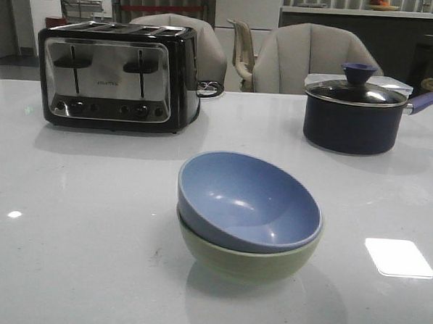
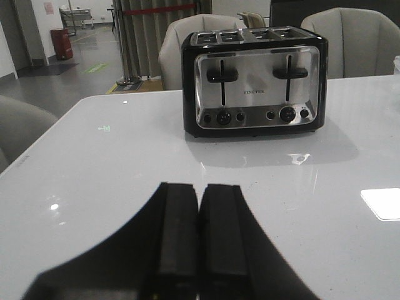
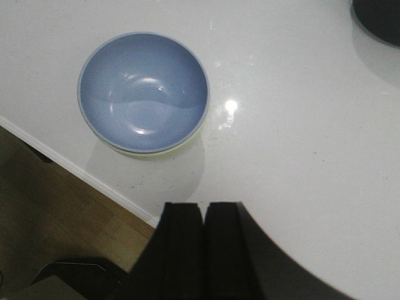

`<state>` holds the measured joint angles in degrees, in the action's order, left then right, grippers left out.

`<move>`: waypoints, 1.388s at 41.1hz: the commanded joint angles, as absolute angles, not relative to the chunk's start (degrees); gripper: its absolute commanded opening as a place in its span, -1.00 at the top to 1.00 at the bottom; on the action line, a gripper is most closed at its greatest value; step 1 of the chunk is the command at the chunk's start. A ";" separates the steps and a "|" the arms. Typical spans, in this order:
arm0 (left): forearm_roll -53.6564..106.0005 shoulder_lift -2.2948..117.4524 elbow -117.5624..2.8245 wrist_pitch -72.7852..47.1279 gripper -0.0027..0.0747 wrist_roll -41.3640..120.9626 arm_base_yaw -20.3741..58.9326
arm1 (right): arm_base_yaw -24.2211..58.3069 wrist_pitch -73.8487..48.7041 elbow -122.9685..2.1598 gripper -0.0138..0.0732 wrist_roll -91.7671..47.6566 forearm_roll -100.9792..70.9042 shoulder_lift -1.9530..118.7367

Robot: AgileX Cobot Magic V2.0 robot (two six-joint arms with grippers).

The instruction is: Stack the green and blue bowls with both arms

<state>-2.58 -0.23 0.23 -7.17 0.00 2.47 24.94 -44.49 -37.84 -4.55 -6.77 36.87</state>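
Blue bowl (image 1: 247,200) nested in green bowl (image 1: 248,258), near table's front edge, slightly tilted. Left gripper (image 2: 199,250) and right gripper (image 3: 203,250) both closed, empty, clear of stack. Risk: careless arm sweep could knock stack off front edge.

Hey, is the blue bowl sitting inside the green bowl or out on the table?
Inside. The blue bowl is nested in the green bowl, slightly tilted; only the green rim and lower wall show.
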 commanded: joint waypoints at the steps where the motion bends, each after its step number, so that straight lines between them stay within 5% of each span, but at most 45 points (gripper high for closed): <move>1: -2.22 -1.56 1.42 -0.33 0.67 -0.46 2.46 | 24.92 -40.94 -39.34 0.60 -5.01 -6.71 36.81; 57: -0.39 -1.56 1.42 0.39 0.67 -0.46 2.56 | 24.92 -40.94 -39.34 0.60 -5.01 -6.71 36.81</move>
<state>-0.87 -0.23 0.23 -4.76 0.00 2.47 24.94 -44.49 -37.84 -4.55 -6.77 36.87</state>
